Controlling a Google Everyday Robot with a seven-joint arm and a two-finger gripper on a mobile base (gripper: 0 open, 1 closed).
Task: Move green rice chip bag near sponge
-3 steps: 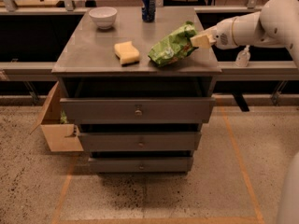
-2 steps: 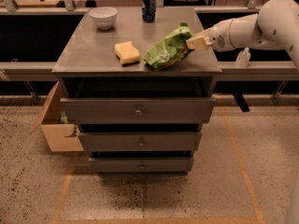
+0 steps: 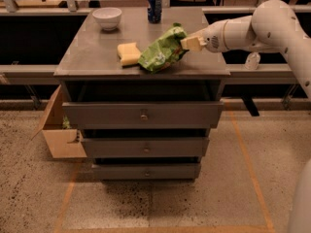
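Note:
The green rice chip bag lies tilted on the grey cabinet top, with its lower left end against the sponge. The sponge is a pale-yellow block lying flat just left of the bag. My gripper reaches in from the right on the white arm. It is shut on the bag's raised upper right corner, a little above the top.
A white bowl stands at the back left of the top and a blue drink can at the back middle. The cabinet has three partly open drawers. An open cardboard box sits on the floor at its left.
My gripper has moved left with the bag in it. The bag has slid toward the sponge and now touches it. The sponge has shifted slightly left; the bowl and can have not moved.

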